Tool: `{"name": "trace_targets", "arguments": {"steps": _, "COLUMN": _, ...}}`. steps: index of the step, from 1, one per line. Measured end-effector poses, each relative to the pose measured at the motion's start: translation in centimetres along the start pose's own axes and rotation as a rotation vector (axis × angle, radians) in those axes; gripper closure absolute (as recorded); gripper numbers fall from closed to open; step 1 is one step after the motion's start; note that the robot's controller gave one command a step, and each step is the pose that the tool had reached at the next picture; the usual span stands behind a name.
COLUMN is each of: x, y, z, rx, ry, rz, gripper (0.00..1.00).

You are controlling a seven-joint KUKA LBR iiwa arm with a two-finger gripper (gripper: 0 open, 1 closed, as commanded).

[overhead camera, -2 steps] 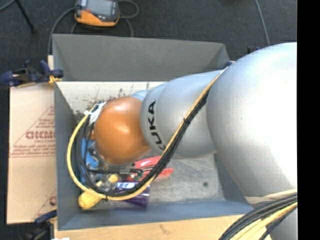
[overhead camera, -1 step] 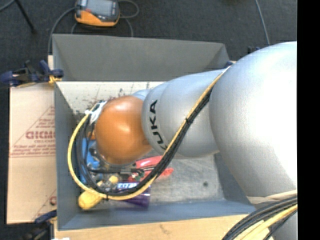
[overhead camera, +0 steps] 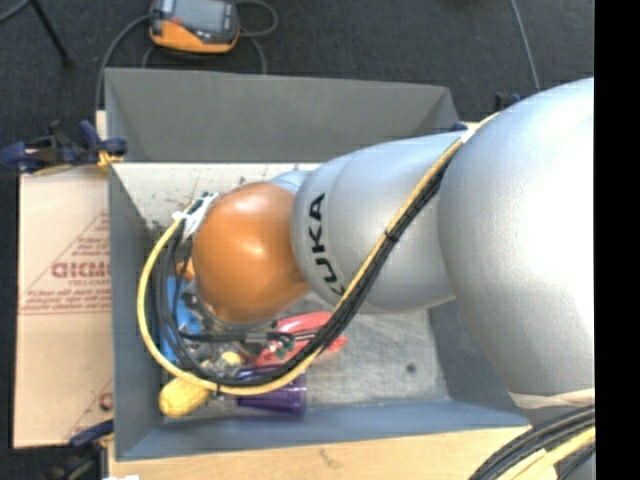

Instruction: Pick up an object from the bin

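We're down in the bin's (overhead camera: 128,268) lower-left corner, orange wrist cover (overhead camera: 245,253) above a yellow lump (overhead camera: 180,398) and purple piece (overhead camera: 278,400). Gripper open or closed? We can't tell. Best centre on one piece before lifting.

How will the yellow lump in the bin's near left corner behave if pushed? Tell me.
The yellow lump looks rounded, so it would probably roll rather than tip. It lies close to the bin wall, so a push may just wedge it there.
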State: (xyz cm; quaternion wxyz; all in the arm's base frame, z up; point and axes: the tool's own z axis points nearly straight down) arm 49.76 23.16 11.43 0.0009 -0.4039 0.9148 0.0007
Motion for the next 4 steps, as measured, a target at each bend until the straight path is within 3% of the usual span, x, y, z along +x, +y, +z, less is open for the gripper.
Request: {"name": "trace_targets", "arguments": {"steps": 4, "x": 0.0, "y": -0.1, "z": -5.7, "rx": 0.002, "ry": 0.001, "rz": 0.004, "gripper": 1.00}}
